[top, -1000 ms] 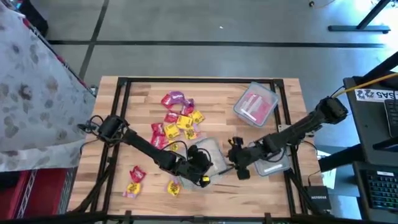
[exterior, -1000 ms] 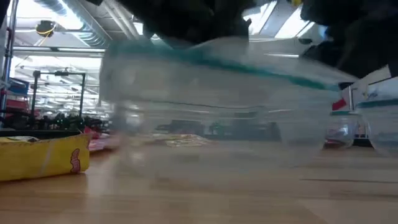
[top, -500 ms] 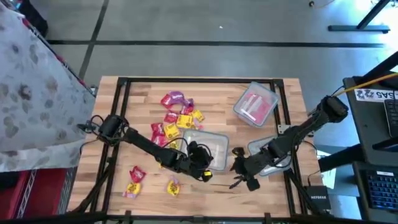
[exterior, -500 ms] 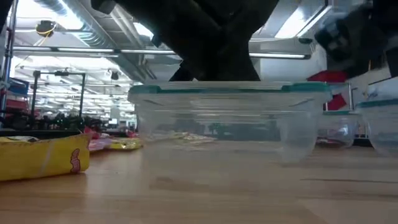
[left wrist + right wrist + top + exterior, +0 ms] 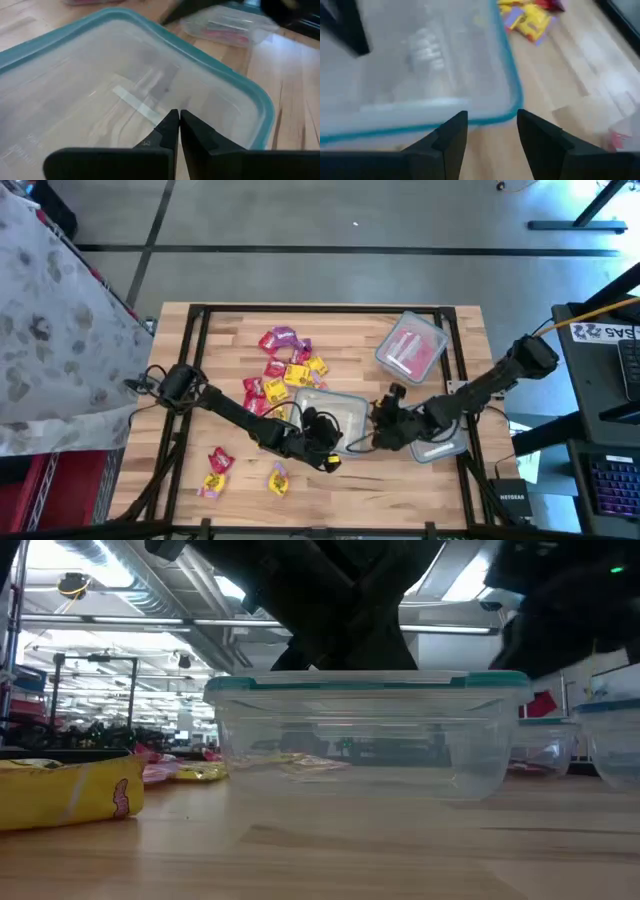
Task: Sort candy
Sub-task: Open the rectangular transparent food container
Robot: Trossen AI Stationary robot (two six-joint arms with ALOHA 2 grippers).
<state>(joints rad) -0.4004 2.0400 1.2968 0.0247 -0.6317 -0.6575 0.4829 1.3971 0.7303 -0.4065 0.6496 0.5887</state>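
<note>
We take the clear rectangular plastic tub with the teal rim (image 5: pixel 328 417) as our landmark; it stands upright near the middle of the wooden tabletop (image 5: pixel 225 340), and we see nothing lying in it. The candy (image 5: pixel 285 370), small flat wrapped sweets in red, yellow and a few purple packets, lies mostly in a loose heap just beyond the tub's far-left corner, the heap's long axis running away from the tub toward the tabletop's far edge. The packets point in mixed directions. Three more red-and-yellow packets (image 5: pixel 217 463) lie apart, left of the tub toward the near edge. In the low view one yellow packet (image 5: pixel 68 792) lies flat, its long axis across the picture.

The left end effector (image 5: pixel 322 442) sits over the tub's near edge, its fingers (image 5: pixel 167 131) closed together with almost no gap. The right end effector (image 5: pixel 384 426) is at the tub's right side, its fingers (image 5: pixel 451 135) spread apart, holding nothing.

A second clear tub (image 5: pixel 410 348), well right and beyond the landmark, holds red candy. A third clear container (image 5: pixel 438 442) lies right of the landmark under the right arm.
</note>
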